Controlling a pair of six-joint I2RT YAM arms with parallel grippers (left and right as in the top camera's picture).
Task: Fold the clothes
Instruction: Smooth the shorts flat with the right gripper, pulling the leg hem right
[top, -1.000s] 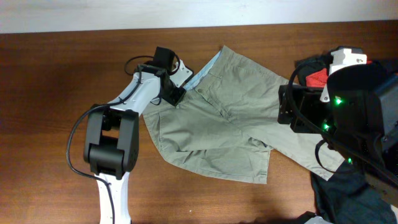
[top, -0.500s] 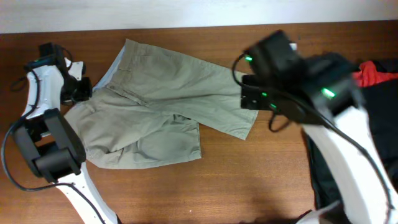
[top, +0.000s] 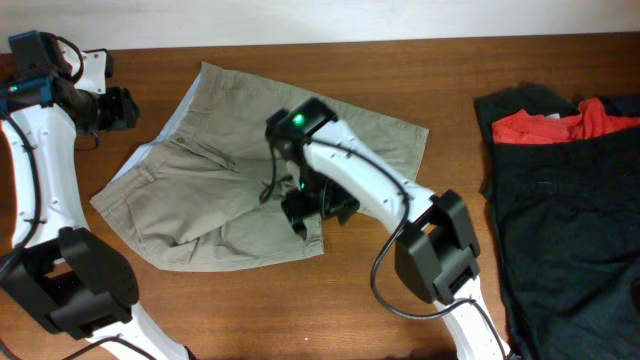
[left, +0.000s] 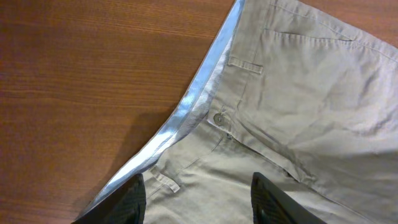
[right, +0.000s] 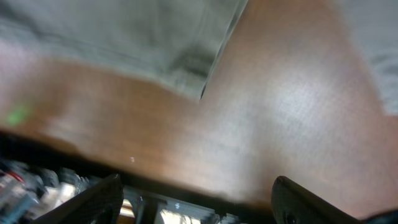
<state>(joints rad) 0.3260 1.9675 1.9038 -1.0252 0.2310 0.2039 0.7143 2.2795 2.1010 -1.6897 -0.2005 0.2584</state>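
shorts flat, waist end left, legs right | left gripper half open, empty, just off waistband | right gripper spread, empty, over near leg hem; closer arm | likely next: hem grab

Wooden table bears khaki shorts, apparently black garments

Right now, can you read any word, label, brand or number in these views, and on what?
None can be read.
The shorts show no printed label; their button is too small to show any marking.
The black clothes and the red garment show no text.
The right wrist view is blurred.
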